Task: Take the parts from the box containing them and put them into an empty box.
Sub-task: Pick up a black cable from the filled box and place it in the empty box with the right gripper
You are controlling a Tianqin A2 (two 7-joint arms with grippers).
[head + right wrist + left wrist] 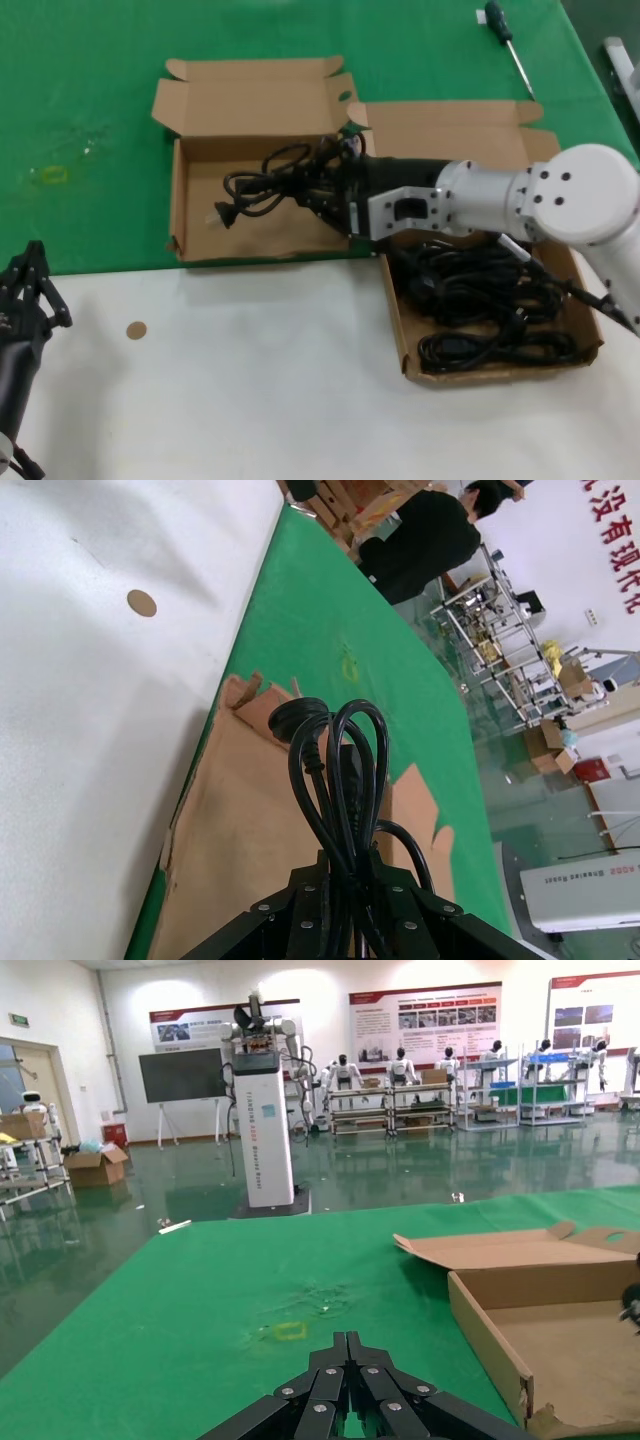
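— What do we see of the cord in the right tool (322,200)?

— We see a thin black power cord (262,183), glossy and rubbery, gathered in long loops with a plug at one end. The right tool's fingers are closed tight on the bundle, and it hangs over the floor of the left box (205,240). In the right wrist view the loops (338,770) rise straight out of the closed fingers.

— And the boxes?

— Both are shallow brown corrugated cardboard. The left box lies at the near edge of the green cloth (90,110), lid panel and side flaps folded open; apart from the held cord we see its bare floor. The right box (410,350), touching it, straddles the cloth's edge onto the white part of the desk (250,400) and holds a heap of coiled black cords (490,300).

— The left tool (25,290)?

— We find it parked at the desk's near left corner, fingers drawn together on nothing.
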